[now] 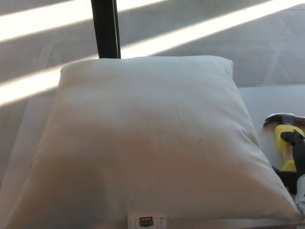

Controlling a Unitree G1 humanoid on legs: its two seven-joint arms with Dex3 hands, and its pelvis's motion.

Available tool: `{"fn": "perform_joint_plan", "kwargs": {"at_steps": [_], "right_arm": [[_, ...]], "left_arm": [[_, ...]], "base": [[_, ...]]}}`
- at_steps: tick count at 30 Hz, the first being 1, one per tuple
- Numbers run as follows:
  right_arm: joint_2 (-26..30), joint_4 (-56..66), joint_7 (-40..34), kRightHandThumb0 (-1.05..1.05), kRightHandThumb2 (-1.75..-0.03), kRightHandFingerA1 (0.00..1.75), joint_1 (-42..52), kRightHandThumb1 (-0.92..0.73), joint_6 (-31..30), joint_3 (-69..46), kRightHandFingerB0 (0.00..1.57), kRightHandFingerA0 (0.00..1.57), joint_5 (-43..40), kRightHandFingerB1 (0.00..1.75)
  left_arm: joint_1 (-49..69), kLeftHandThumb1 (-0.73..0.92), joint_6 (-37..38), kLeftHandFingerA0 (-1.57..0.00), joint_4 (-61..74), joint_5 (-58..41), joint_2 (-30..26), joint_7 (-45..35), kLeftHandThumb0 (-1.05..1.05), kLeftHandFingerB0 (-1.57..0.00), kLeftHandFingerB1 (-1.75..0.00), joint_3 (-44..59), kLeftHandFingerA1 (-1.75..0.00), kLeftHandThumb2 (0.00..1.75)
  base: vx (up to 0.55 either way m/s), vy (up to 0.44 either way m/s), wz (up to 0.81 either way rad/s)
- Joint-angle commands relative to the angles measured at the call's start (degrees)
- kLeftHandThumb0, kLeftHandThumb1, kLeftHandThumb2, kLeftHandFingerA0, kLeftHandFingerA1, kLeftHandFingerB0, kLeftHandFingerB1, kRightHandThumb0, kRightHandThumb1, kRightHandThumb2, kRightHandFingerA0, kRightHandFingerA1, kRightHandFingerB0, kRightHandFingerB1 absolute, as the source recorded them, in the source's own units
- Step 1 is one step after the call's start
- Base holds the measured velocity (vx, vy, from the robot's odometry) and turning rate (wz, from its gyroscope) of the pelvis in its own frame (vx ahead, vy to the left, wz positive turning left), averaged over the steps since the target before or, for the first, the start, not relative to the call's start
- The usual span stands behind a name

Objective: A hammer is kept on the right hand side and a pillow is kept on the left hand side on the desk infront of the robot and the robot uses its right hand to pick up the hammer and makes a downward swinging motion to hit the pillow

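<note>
A large white pillow [147, 143] fills most of the head view and lies flat on the desk [276, 102]. At the right edge lies the hammer [284, 136], with a dark metal head and a yellow handle. My right hand [294, 162] is black and wraps its fingers [290, 137] around the yellow handle just right of the pillow's edge. Most of that hand is cut off by the picture's border. My left hand does not show.
A black post [106, 28] stands behind the pillow at the back. Bright sun stripes cross the grey floor [190, 33] beyond the desk. A small label [147, 221] sits at the pillow's near edge.
</note>
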State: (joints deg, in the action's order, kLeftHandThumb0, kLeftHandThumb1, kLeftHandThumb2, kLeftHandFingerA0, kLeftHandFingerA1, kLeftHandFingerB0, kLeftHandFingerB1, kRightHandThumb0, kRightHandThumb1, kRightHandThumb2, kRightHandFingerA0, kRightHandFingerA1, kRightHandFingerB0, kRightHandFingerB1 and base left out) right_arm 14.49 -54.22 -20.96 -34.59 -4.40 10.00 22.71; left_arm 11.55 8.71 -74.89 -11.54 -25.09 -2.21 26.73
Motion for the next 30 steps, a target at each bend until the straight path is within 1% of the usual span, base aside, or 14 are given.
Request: {"fn": "perform_joint_plan", "kwargs": {"at_steps": [1, 7, 8, 16, 19, 20, 21, 22, 23, 26, 27, 28, 29, 30], "right_arm": [[0.0, -0.5, -0.2, -0.63, -0.79, 0.64, -1.0, -0.44, 0.9, -0.2, 0.36, 0.27, -0.1, 0.46], [0.0, -0.5, -0.2, -0.63, -0.79, 0.64, -1.0, -0.44, 0.9, -0.1, 0.36, 0.27, -0.1, 0.46], [6.1, 12.0, 13.0, -0.69, -0.84, 0.58, -6.5, -0.49, -5.0, -9.1, 0.2, 0.06, -10.2, 0.46], [5.2, 14.9, 13.4, -0.71, -0.85, 0.57, -6.9, -0.51, -11.4, -9.2, 0.18, 0.06, -7.0, 0.43], [4.7, 14.5, 11.9, -0.68, -0.84, 0.56, -6.9, -0.5, -10.0, -10.1, 0.22, 0.08, -7.1, 0.44], [4.4, 14.3, 9.9, -0.62, -0.81, 0.58, -6.3, -0.48, -7.0, -11.1, 0.27, 0.18, -7.6, 0.45], [4.0, 14.1, 8.2, -0.56, -0.58, 0.59, -6.3, -0.6, -6.2, -11.5, 0.39, 0.27, -7.2, 0.34], [3.5, 13.9, 5.2, -0.54, -0.85, 0.71, -6.0, -0.49, -2.9, -12.6, 0.36, 0.42, -7.3, 0.52], [3.0, 13.6, 3.3, -0.5, -0.59, 0.82, -6.0, -0.62, -1.5, -13.2, 0.45, 0.51, -7.2, 0.42], [2.6, 12.5, 0.4, -0.48, -0.59, 0.97, -6.8, -0.62, 0.2, -13.9, 0.48, 0.59, -6.5, 0.46], [2.5, 12.5, 0.2, -0.5, -0.59, 0.93, -7.0, -0.63, -0.1, -13.7, 0.46, 0.54, -6.2, 0.46], [2.9, 11.7, 0.0, -0.54, -0.88, 0.76, -7.4, -0.5, -0.7, -12.8, 0.38, 0.51, -5.1, 0.55], [3.2, 11.7, 2.3, -0.59, -0.59, 0.59, -8.5, -0.63, -5.6, -11.8, 0.39, 0.32, -4.4, 0.39], [2.8, 11.0, 4.2, -0.62, -0.81, 0.61, -10.1, -0.49, -10.5, -11.8, 0.29, 0.2, -5.1, 0.45]], "left_arm": [[-0.1, 0.61, 0.9, -0.89, 0.1, -0.3, -1.2, -0.3, -0.64, -0.72, -0.5, 0.4, -0.64, 0.59], [0.0, 0.61, 0.9, -0.89, 0.1, -0.2, -1.1, -0.4, -0.64, -0.72, -0.5, 0.5, -0.64, 0.59], [-4.1, 0.58, 4.8, -0.8, 6.0, -3.2, -0.7, -3.1, -0.7, -0.68, -0.48, 2.3, -0.55, 0.58], [-6.3, 0.61, 3.9, -0.85, 15.6, -2.7, 1.0, -6.6, -0.64, -0.71, -0.46, 1.1, -0.54, 0.59], [-5.6, 0.64, 3.8, -0.81, 17.6, -1.6, 1.1, -7.3, -0.63, -0.67, -0.45, -0.2, -0.53, 0.6], [-4.6, 0.63, 3.3, -0.79, 20.0, -1.8, 1.5, -7.8, -0.66, -0.68, -0.45, -0.6, -0.53, 0.6], [-4.5, 0.64, 3.5, -0.81, 20.3, -2.1, 1.6, -8.2, -0.65, -0.68, -0.46, -0.6, -0.55, 0.6], [-5.0, 0.62, 3.0, -0.82, 19.7, -2.1, 1.5, -8.4, -0.64, -0.69, -0.47, -0.8, -0.55, 0.59], [-4.6, 0.64, 2.8, -0.79, 20.1, -1.7, 1.3, -8.1, -0.64, -0.67, -0.46, -1.2, -0.53, 0.6], [-3.5, 0.65, 2.2, -0.8, 22.2, -1.9, 1.7, -7.7, -0.63, -0.69, -0.47, -1.3, -0.55, 0.6], [-3.2, 0.65, 1.5, -0.8, 22.8, -2.5, 1.9, -7.7, -0.63, -0.69, -0.47, -0.9, -0.56, 0.6], [-3.5, 0.63, 1.1, -0.8, 21.7, -2.9, 2.0, -7.3, -0.64, -0.7, -0.46, -0.5, -0.56, 0.6], [-3.3, 0.63, 1.9, -0.8, 20.9, -3.1, 2.1, -7.8, -0.64, -0.69, -0.48, -0.2, -0.58, 0.59], [-2.9, 0.63, 2.1, -0.8, 20.9, -3.6, 2.3, -8.5, -0.64, -0.67, -0.48, 0.1, -0.58, 0.6]], "base": [[0.0, 0.0, 0.0], [0.0, 0.0, 0.0], [0.0, 0.0, 0.0], [0.0, 0.0, 0.0], [0.0, 0.0, 0.0], [0.0, 0.0, 0.0], [0.0, 0.0, 0.0], [0.0, 0.0, 0.0], [0.0, 0.0, 0.0], [0.0, 0.0, 0.0], [0.0, 0.0, 0.0], [0.0, 0.0, 0.0], [0.0, 0.0, 0.0], [0.0, 0.0, 0.0]]}}
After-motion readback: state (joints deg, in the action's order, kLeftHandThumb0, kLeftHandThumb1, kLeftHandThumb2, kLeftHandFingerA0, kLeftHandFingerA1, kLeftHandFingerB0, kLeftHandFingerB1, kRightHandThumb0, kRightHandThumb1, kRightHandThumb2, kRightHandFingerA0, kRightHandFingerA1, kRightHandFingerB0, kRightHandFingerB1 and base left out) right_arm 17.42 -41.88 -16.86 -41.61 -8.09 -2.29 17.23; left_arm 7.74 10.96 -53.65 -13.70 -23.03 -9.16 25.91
